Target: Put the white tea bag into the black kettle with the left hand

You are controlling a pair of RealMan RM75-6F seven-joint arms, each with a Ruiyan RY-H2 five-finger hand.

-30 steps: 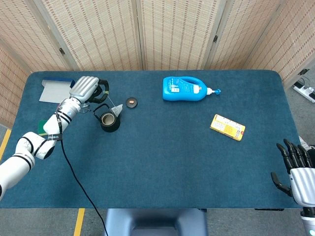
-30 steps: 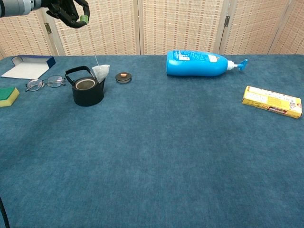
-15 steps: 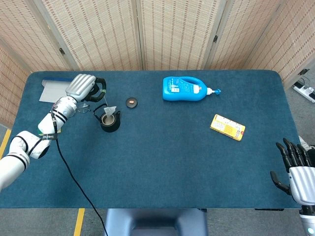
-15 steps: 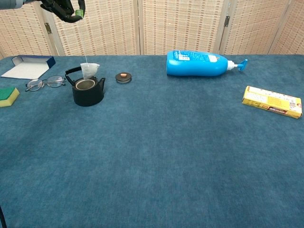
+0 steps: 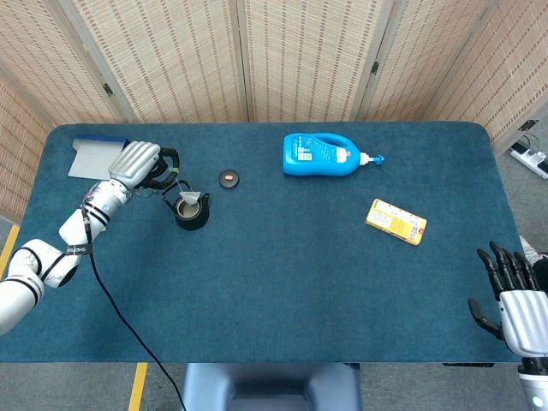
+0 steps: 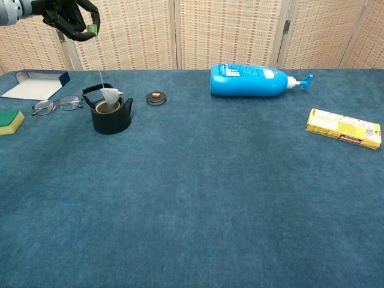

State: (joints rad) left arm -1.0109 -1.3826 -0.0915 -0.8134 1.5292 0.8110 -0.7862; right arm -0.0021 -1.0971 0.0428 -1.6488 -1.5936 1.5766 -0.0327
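White tea bag (image 6: 110,96), black kettle (image 6: 111,117), teal counter (image 6: 198,198), blue bottle (image 6: 249,80), yellow box (image 6: 342,128), green-and-yellow sponge (image 6: 10,122), silver-and-black left hand (image 5: 141,162).

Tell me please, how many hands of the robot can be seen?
2. The left hand is above the black kettle, pinching the tag of the white tea bag. The right hand is open, at the table's near right corner.

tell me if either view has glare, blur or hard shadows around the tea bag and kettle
Head view: even, soft light, no glare; the white tea bag over the black kettle is small but sharp. Chest view: also evenly lit, with faint shadows under the kettle; the left hand is dark against the screen, and the bag's thin string is barely visible.
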